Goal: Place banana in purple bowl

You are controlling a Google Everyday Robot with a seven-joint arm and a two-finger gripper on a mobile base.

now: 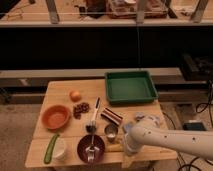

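The purple bowl (91, 148) sits at the table's front edge with a fork lying in it. The banana (114, 147), small and pale yellow, lies just right of the bowl on the wooden table (60, 86); its right end is hidden by my arm. My gripper (126, 144) is at the end of the white arm (170, 140), which reaches in from the right. It is low over the banana's right end, beside the bowl.
A green tray (129, 86) stands at the back right. An orange bowl (56, 116), an orange fruit (75, 95) and grapes (81, 108) are on the left. A cucumber (50, 148), a white cup (61, 148), a metal cup (111, 131) and a brush (95, 112) stand nearby.
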